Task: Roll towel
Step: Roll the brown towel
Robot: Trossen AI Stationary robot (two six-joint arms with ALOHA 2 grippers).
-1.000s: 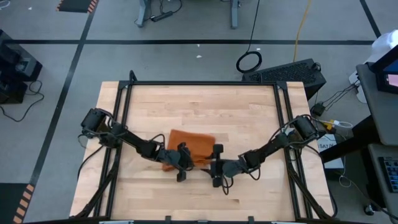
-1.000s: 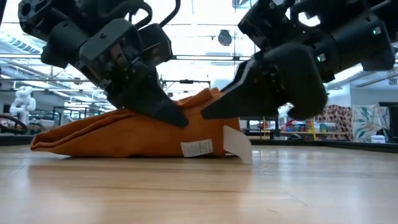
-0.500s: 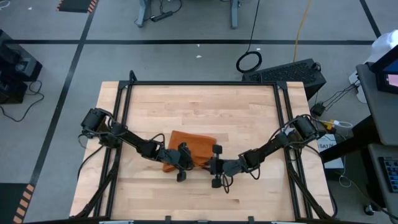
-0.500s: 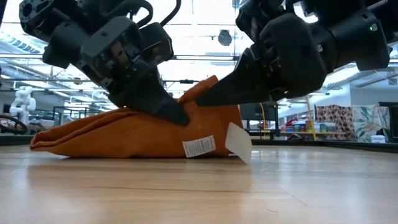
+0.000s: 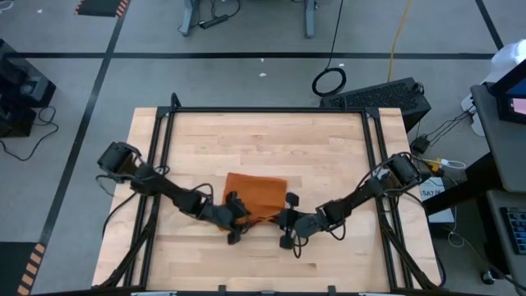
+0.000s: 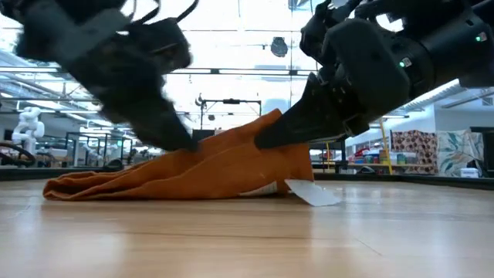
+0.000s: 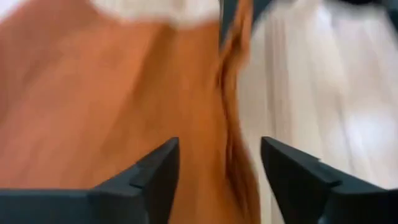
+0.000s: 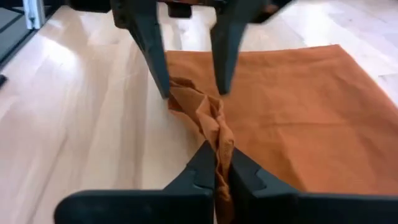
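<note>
The burnt-orange towel (image 5: 255, 191) lies flat on the wooden table, and its near edge is bunched into a raised ridge (image 8: 198, 106). A white tag (image 6: 312, 193) rests on the table at that edge. My right gripper (image 8: 216, 155) is shut on the ridge. My left gripper (image 8: 194, 92) faces it from the table's left, open, with one finger on either side of the crumpled edge. In the low view the left gripper (image 6: 154, 116) is blurred. My left gripper stands astride the towel's crumpled near edge (image 8: 186, 93); whether its fingertips touch the cloth I cannot tell. My right gripper pinches the bunched ridge of the near edge (image 8: 219, 140) between its two fingers, several gathered layers. It comes slanting down from the table's right. The pinched cloth stands up in a peak (image 6: 270, 120); the rest lies on the table.
Bare wood (image 5: 263, 140) spreads beyond the towel toward the far edge. A black frame rail (image 5: 271, 109) borders the table. Cables lie on the floor outside it, and a keyboard on a desk at the right.
My left gripper has opened, let go of the towel's edge and drawn back toward the table's left. My right gripper has rolled its wrist and shut on the bunched edge. The ridge has sagged on its left side, and the tag has dropped flat onto the table.
</note>
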